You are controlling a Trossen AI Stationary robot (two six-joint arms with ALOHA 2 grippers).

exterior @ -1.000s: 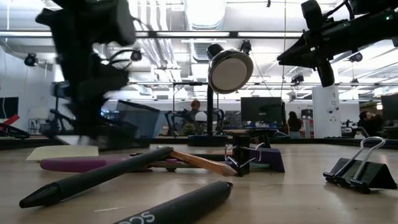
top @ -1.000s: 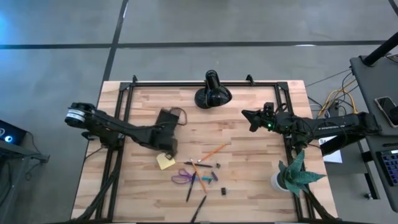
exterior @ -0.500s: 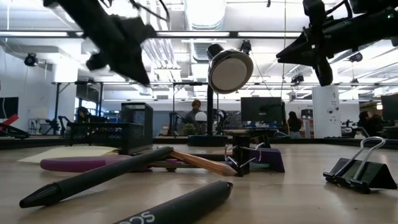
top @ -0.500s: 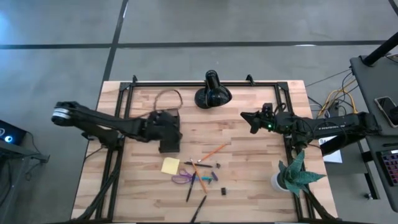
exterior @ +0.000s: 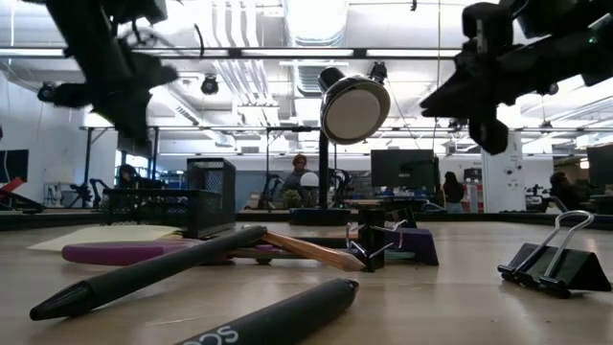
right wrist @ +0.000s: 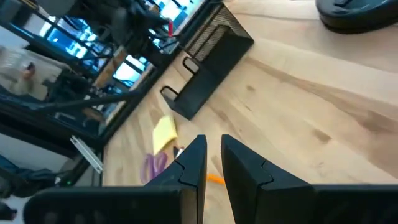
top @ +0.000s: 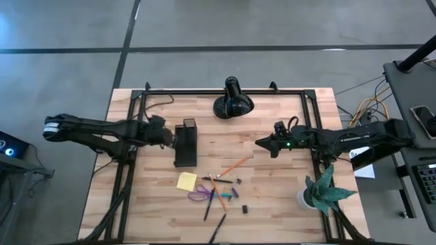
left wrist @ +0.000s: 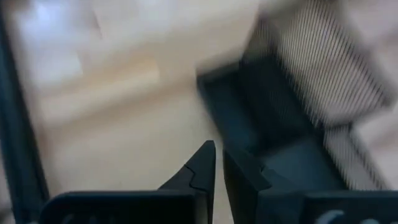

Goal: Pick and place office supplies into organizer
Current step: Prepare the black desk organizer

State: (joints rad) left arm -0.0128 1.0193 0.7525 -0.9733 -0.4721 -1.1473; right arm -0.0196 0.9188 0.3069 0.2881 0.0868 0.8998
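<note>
1. Organizer (top: 185, 143): a black mesh box standing on the table (top: 272, 204), left of centre, with nothing loaded that I can see.
2. Left gripper (top: 170, 138): just beside the organizer's left wall. My wrist view shows the jaws nearly touching and holding nothing.
3. Right gripper (top: 262, 144): above the table right of centre, with jaws close together and empty.
4. Supplies: yellow sticky-note pad (top: 186, 180), purple-handled scissors (top: 201, 194), orange pencil (top: 235, 165) and black pens (top: 216, 228), all loose in front of the organizer.
5. Risk: with the left gripper this close, any sideways move could shove or tip the organizer.
6. Risk: the pens, scissors and pencils overlap, so a closing grip may drag a neighbouring item along.
7. Risk: the flat pad may slip from the fingertips.
</note>
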